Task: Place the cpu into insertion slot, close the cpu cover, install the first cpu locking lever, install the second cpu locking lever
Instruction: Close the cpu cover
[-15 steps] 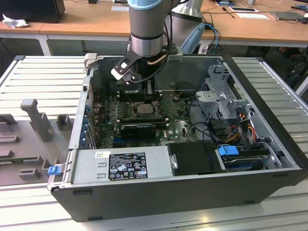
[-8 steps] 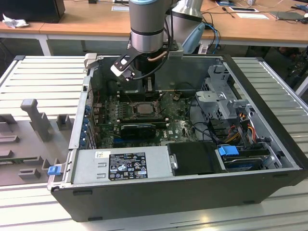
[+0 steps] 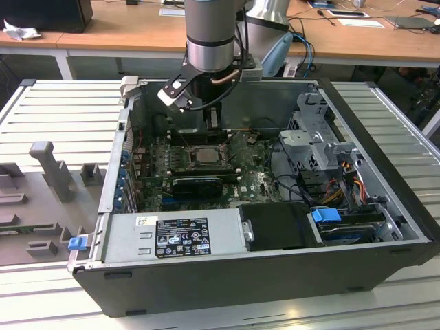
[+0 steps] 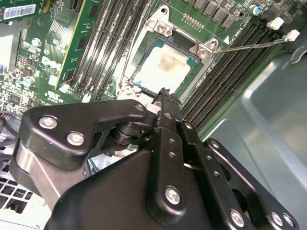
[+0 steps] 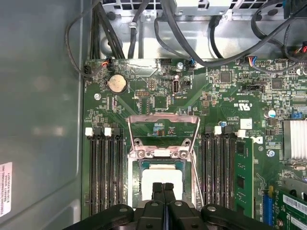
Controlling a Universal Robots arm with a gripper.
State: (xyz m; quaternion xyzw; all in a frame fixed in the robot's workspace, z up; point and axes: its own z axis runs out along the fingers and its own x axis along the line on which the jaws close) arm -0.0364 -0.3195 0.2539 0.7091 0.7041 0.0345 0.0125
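The cpu (image 4: 160, 67), with its pale metal top, lies flat in the insertion slot (image 5: 138, 182) on the green motherboard; it shows in the exterior view too (image 3: 205, 155). The cpu cover (image 5: 163, 122), a silver frame with a square cut-out, stands raised on its hinge at the slot's far side. A thin wire locking lever (image 4: 249, 45) sticks out free beside the slot, and another wire lever (image 5: 194, 167) runs along its side. My gripper (image 5: 163, 186) hovers just over the cpu's near edge, fingertips (image 4: 165, 93) pressed together with nothing between them.
Long black memory slots (image 5: 103, 172) flank the socket on both sides, with a green memory module (image 5: 243, 177) in one. Cables (image 5: 144, 24) hang near the case wall. The arm (image 3: 210, 41) reaches down into the open case, whose power supply (image 3: 179, 237) and drive cage (image 3: 323, 144) line the edges.
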